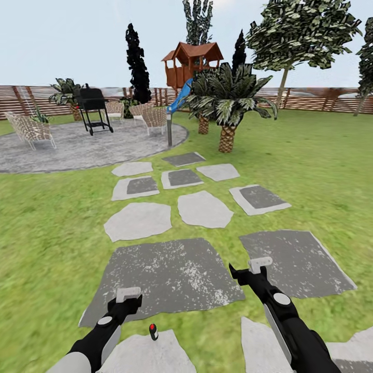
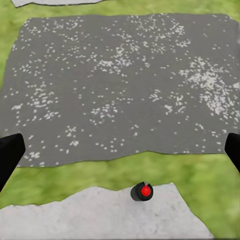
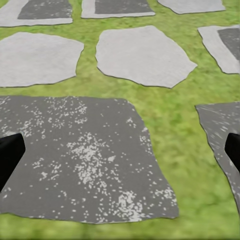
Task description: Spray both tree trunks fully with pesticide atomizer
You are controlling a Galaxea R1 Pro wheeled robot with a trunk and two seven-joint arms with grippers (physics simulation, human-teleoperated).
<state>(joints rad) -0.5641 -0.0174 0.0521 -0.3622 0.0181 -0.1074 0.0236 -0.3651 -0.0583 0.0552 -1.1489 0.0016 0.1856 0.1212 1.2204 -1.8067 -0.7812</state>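
Pesticide atomizer point(image 1: 153, 331) upright at near edge of grass strip, touching far rim of pale paving slab point(image 1: 147, 357), between my two arms, nearer left. Red top up in left wrist view point(image 2: 143, 191). Dark speckled slab point(image 1: 166, 277) just beyond it. My left gripper point(image 1: 128, 296) wide open, empty, hovering above and left of bottle. My right gripper point(image 1: 248, 269) open too, holding nothing, over grass gap between dark slabs. Palm point(image 1: 227, 111) and wooden fence point(image 1: 321, 98) far ahead.

Both arms are showing glossy black shells with round grey joint caps; the left arm point(image 1: 98, 336) and right arm point(image 1: 290, 321) are each carrying a pale grey block at the wrist.
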